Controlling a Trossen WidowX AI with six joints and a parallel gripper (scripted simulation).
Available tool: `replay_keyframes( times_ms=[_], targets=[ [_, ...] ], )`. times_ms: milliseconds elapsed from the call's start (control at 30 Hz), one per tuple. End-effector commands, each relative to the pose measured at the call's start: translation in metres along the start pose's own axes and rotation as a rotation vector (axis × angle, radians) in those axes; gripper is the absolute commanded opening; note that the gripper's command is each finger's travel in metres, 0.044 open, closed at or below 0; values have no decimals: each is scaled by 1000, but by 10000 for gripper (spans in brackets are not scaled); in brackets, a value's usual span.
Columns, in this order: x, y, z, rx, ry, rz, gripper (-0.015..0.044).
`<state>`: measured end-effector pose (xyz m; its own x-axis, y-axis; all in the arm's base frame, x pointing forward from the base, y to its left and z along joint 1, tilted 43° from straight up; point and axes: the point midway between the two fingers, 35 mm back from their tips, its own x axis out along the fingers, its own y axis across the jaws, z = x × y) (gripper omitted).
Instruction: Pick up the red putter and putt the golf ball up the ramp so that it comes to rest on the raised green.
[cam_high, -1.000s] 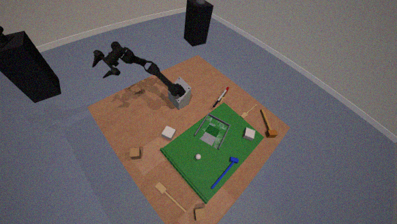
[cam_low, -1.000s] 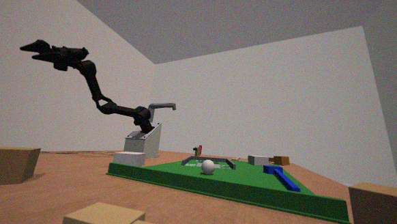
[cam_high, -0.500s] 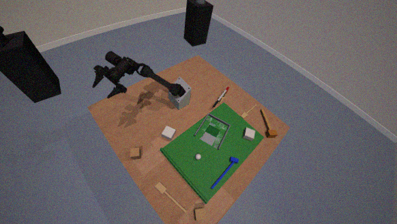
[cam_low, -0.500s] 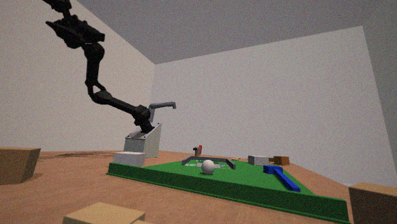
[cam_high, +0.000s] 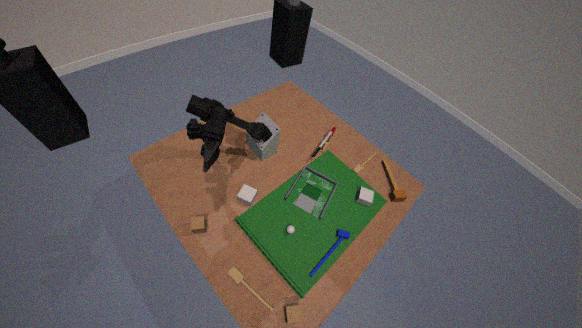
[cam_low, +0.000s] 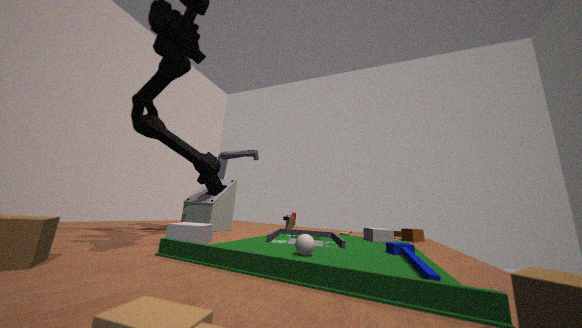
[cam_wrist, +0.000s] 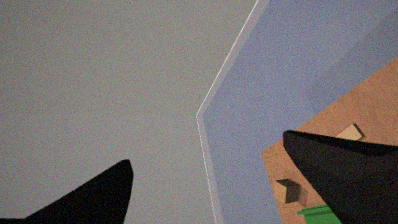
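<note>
The red putter (cam_high: 325, 140) (cam_low: 289, 217) lies on the brown board just behind the green mat (cam_high: 280, 250) (cam_low: 350, 272), red tip pointing away. The white golf ball (cam_high: 290, 229) (cam_low: 305, 244) rests on the mat in front of the ramp and raised green (cam_high: 312, 192), which is framed by grey rails (cam_low: 280, 235). My gripper (cam_high: 208, 160) (cam_wrist: 208, 153) is open and empty. It is raised high over the board's left side, far from the putter and the ball. In the wrist view the fingers frame wall, floor and an edge of the board.
A blue putter (cam_high: 329, 253) (cam_low: 414, 258) lies on the mat. An orange mallet (cam_high: 393, 183) and tan putters (cam_high: 247, 285) lie on the board. White blocks (cam_high: 247, 194) (cam_high: 365, 195) and wooden blocks (cam_high: 198, 223) (cam_wrist: 289, 190) stand around. The arm's grey base (cam_high: 267, 140) is behind.
</note>
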<state>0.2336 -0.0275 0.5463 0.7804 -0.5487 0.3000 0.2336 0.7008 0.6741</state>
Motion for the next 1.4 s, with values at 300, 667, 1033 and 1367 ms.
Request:
replay_keyframes(
  times_ms=[300,667,1033,1367],
  targets=[
    [-1,33,-181,-595,345,185,440],
    [-55,2,-368,-1198,706,421,440],
    [-148,-85,-502,-1736,1068,742,440],
    [-257,-202,-568,-2188,1450,1196,440]
  ],
)
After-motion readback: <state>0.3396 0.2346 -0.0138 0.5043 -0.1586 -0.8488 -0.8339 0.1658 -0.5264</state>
